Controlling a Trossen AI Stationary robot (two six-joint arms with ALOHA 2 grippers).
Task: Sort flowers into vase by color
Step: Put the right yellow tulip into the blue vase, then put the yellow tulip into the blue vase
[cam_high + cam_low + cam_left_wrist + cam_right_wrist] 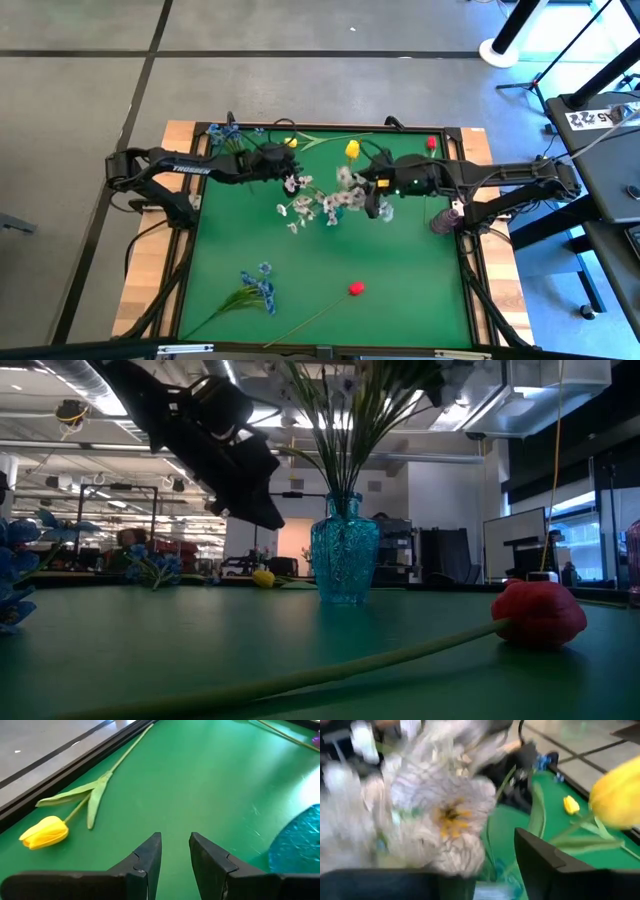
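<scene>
Above the blue vase (345, 560) mid-table (400, 290), right tool (372, 192) letting go of yellow tulip (352, 150); left tool (175, 857) apart, empty, beside white sprigs (300, 205).

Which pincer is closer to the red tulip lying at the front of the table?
The right pincer, though only slightly. It hangs by the vase's white blossoms, beyond the red tulip; the left pincer is farther back and to the left.

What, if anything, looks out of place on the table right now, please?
Nothing is spilled or damaged. The vase stands upright with white flowers in it. A red tulip, blue sprigs and yellow tulip lie flat on the mat, unsorted.
</scene>
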